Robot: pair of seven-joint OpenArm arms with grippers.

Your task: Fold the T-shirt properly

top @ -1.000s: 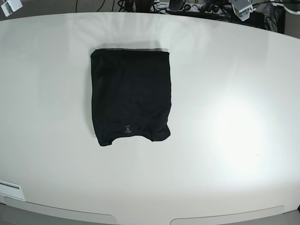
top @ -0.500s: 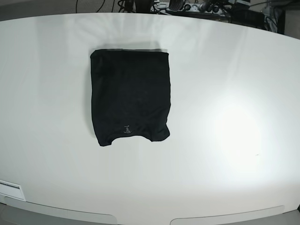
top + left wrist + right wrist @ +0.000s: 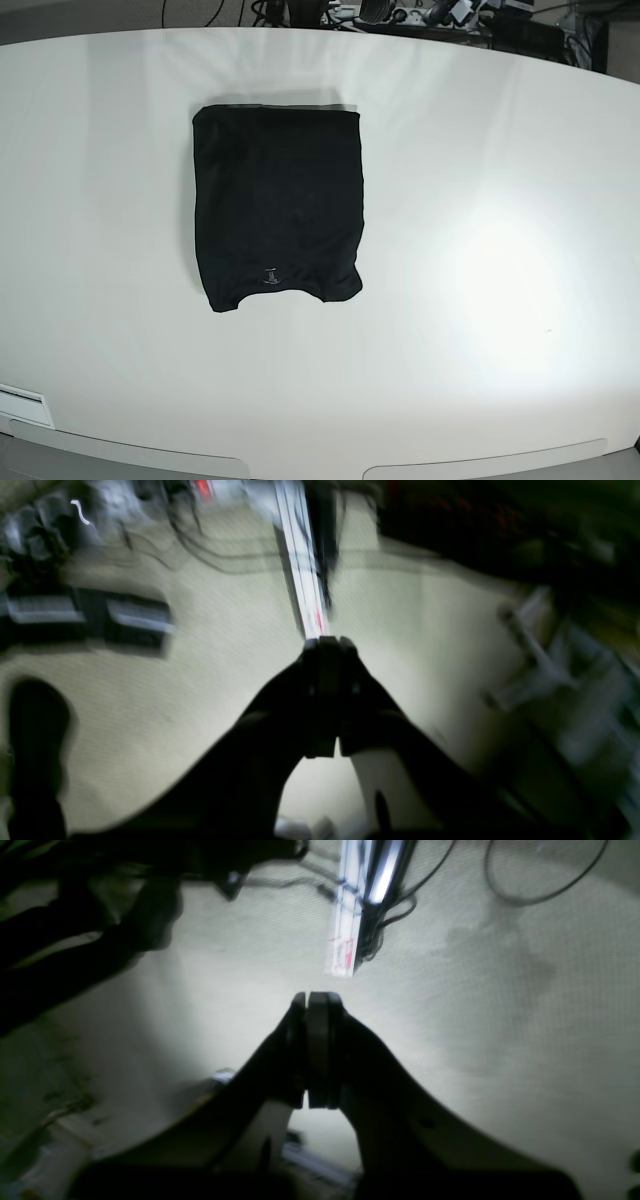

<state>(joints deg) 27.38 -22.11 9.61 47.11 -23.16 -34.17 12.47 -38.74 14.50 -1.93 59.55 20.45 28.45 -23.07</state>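
One black T-shirt (image 3: 277,205) is lying folded into a neat rectangle on the white table (image 3: 500,250), left of the table's middle, its tiny grey mark (image 3: 271,275) sitting near the shirt's near edge. Both the left gripper (image 3: 327,647) and the right gripper (image 3: 315,1002) are hanging away from the table, over a pale floor, each with jaws pressed together and gripping nothing.

We see our left gripper (image 3: 322,700) as dark, broad black fingers; our right gripper (image 3: 315,1050) has black fingers with tapered black tips (image 3: 318,1040)
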